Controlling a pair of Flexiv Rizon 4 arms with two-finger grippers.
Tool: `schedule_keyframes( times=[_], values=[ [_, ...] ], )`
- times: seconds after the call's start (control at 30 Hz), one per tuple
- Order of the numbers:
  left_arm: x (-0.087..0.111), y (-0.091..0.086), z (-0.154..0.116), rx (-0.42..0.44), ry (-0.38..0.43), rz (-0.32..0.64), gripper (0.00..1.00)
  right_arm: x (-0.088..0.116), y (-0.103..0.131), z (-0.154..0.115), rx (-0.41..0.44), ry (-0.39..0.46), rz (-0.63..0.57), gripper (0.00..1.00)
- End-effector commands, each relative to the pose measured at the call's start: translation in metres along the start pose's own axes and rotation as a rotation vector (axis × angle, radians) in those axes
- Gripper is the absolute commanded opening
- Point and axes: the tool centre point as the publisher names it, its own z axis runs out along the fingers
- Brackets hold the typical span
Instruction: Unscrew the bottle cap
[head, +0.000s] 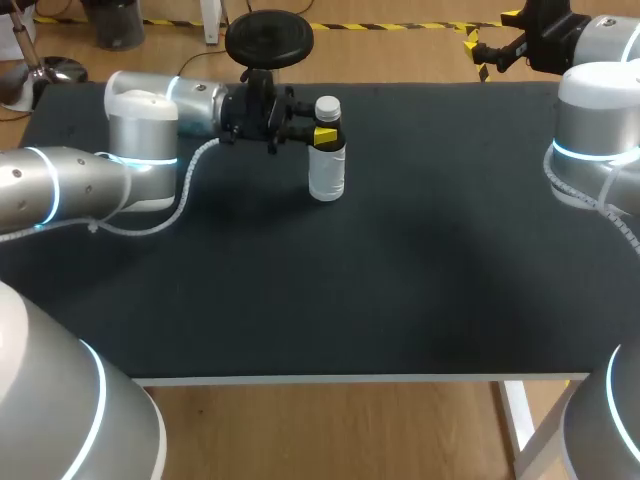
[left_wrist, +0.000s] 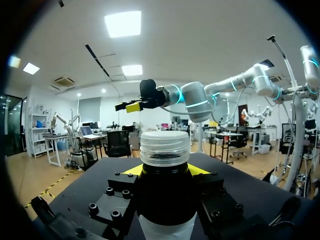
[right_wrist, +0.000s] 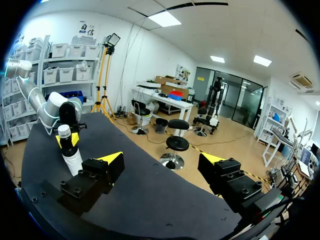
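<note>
Head view, bottle (head: 327, 165) upright, cap (head: 327, 106) up, left end effector (head: 318, 132) gripping neck, right end effector (right_wrist: 161, 162) wide

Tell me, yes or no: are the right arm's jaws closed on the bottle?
No: in the right wrist view its jaws stand open and empty, while the bottle stands apart, well ahead of them.

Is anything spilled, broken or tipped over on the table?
No, nothing looks wrong. The bottle stands upright on the black table with its white cap on, and no spill shows. The left gripper holds it just below the cap; the right gripper is open, well away from it.
</note>
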Motion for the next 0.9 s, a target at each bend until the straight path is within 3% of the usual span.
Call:
schedule_keyframes(
  times=[0.03,0.13,0.37,0.9],
  values=[
    [0.000,-0.001,0.001,-0.001,-0.003,0.000,0.00,0.000,0.000,0.000,0.002,0.000,0.000,1.00],
    [0.000,-0.001,0.001,-0.001,-0.003,0.000,0.00,0.000,0.000,0.000,0.002,0.000,0.000,1.00],
    [0.000,-0.001,0.001,-0.001,-0.003,0.000,0.00,0.023,0.003,0.006,-0.080,0.072,0.034,1.00],
    [0.000,-0.001,0.001,-0.001,-0.003,0.000,0.00,0.111,0.015,0.028,-0.211,0.183,0.074,1.00]
  ],
)
